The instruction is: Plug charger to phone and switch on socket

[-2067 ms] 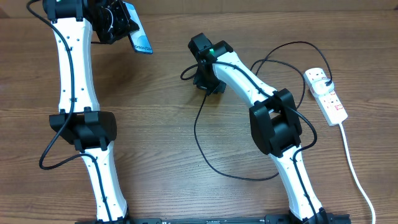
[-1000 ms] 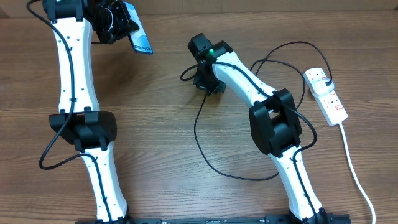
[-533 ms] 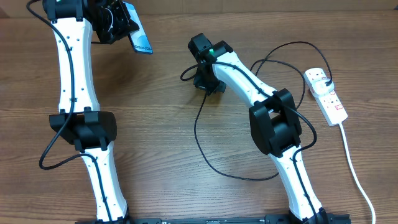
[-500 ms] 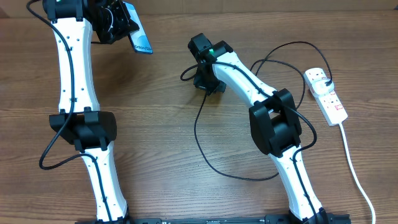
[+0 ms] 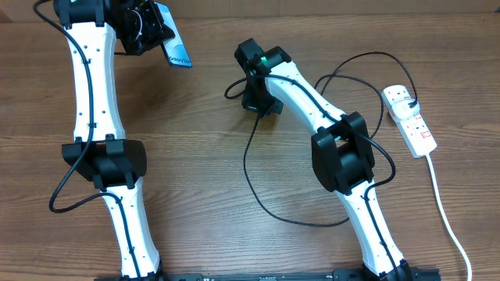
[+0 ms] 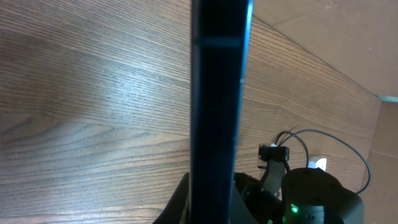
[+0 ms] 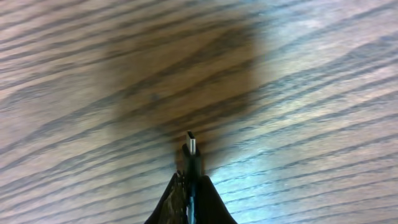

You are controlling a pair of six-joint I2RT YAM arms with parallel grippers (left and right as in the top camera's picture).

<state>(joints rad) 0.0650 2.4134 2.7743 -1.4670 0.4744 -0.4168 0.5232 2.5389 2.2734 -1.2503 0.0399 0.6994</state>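
The right claw (image 7: 189, 186) is clenching the charger (image 7: 192, 160) just behind its tip, which is poking out ahead of the fingers toward bare surface (image 7: 311, 93). The phone (image 5: 173, 43) is waiting well off to this claw's left and farther out. The left claw (image 5: 144, 31) is gripping it, raised, its long axis slanting down toward the tip. The socket (image 5: 410, 119) is lying well off to the right.

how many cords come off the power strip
2. The black charger cable leaves the far end of the power strip and loops left to the right gripper; the thick white cord leaves its near end, running off frame.
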